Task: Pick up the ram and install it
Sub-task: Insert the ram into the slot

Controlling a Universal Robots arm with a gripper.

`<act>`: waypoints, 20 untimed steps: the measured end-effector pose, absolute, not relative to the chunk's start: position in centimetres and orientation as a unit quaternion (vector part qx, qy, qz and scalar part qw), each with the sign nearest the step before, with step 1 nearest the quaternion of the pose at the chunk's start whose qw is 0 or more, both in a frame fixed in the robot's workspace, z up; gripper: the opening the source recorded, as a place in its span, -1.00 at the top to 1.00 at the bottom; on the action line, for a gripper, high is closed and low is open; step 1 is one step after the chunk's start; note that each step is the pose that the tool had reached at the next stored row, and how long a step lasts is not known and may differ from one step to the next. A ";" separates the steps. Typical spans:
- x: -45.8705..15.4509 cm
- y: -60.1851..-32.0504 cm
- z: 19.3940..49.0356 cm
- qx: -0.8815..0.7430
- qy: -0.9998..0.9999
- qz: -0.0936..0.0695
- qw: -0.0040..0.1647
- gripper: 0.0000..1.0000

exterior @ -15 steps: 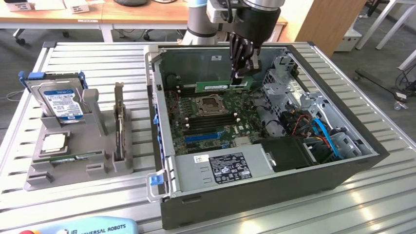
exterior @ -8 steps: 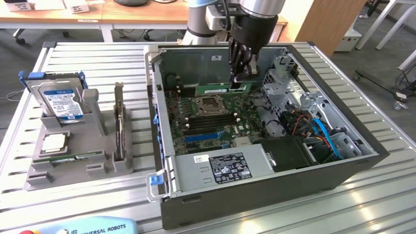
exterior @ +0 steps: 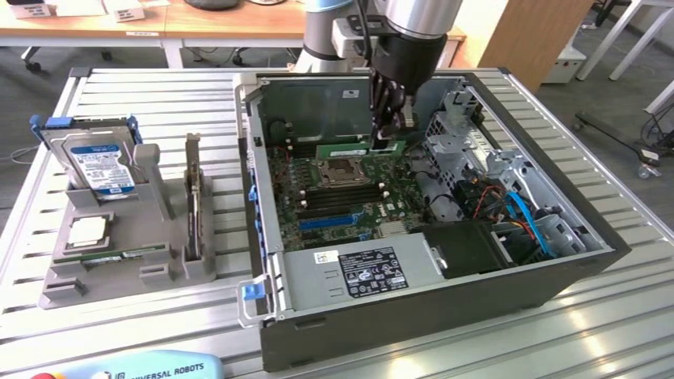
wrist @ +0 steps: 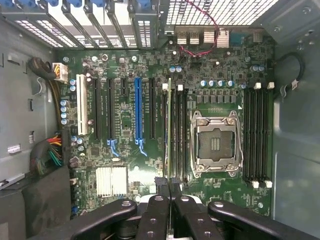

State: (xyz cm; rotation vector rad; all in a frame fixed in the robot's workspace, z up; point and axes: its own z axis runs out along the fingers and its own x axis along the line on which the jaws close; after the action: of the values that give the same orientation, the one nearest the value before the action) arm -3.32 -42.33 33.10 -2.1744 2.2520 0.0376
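The gripper [exterior: 387, 136] holds the ram [exterior: 343, 148] between narrow fingers. Directly below it lie memory slots [wrist: 181, 135] inside the computer case [exterior: 421, 316].

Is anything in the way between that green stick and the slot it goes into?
Nothing visible. The gripper holds the ram edge-on, lined up with the long black slots beside the empty processor socket; no cable or card lies across them.

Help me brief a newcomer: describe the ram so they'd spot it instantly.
Find the open computer case, then the empty silver processor socket inside it. Just beside that socket, the ram is the thin green stick standing on edge, held by the gripper; the memory slots alongside it are black and empty.
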 end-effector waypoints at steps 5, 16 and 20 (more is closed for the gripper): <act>-3.3 -42.3 32.5 -0.695 0.719 0.012 0.005 0.77; -3.3 -42.3 31.7 -0.695 0.719 0.012 0.006 0.77; -3.3 -42.3 31.7 -0.695 0.719 0.012 0.006 0.77</act>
State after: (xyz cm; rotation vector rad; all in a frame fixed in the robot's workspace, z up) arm -3.32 -42.33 31.67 -2.1741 2.2517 0.0367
